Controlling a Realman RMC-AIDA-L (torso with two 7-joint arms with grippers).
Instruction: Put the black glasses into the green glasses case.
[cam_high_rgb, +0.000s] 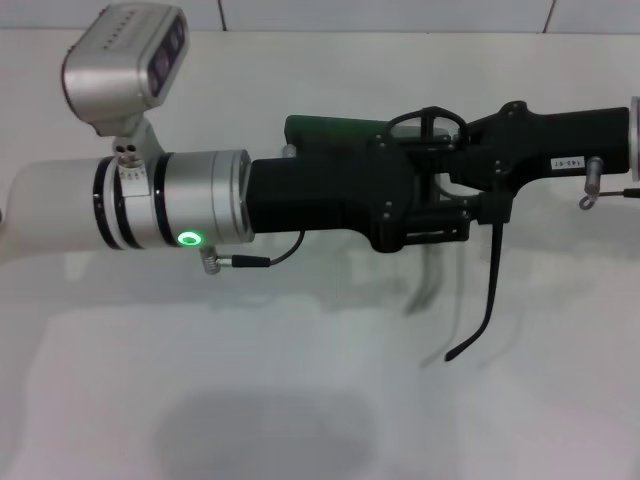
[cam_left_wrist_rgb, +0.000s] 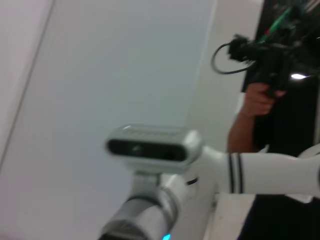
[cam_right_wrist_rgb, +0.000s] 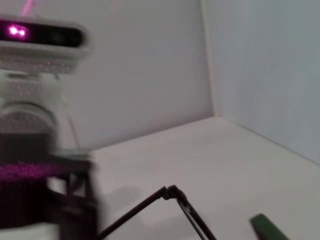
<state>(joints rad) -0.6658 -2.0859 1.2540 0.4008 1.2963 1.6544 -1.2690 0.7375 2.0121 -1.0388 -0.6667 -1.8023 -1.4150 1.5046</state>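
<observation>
Head view, one black glasses (cam_high_rgb: 487, 290), one green glasses case (cam_high_rgb: 325, 130)

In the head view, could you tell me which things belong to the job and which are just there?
Job:
- black glasses, held up by the right gripper
- green glasses case, behind the arms
- left gripper
- right gripper

Just there:
- white table

I see one small white label with dark characters on the black right arm housing (cam_high_rgb: 563, 163), upside down and too small to read. No other text.
</observation>
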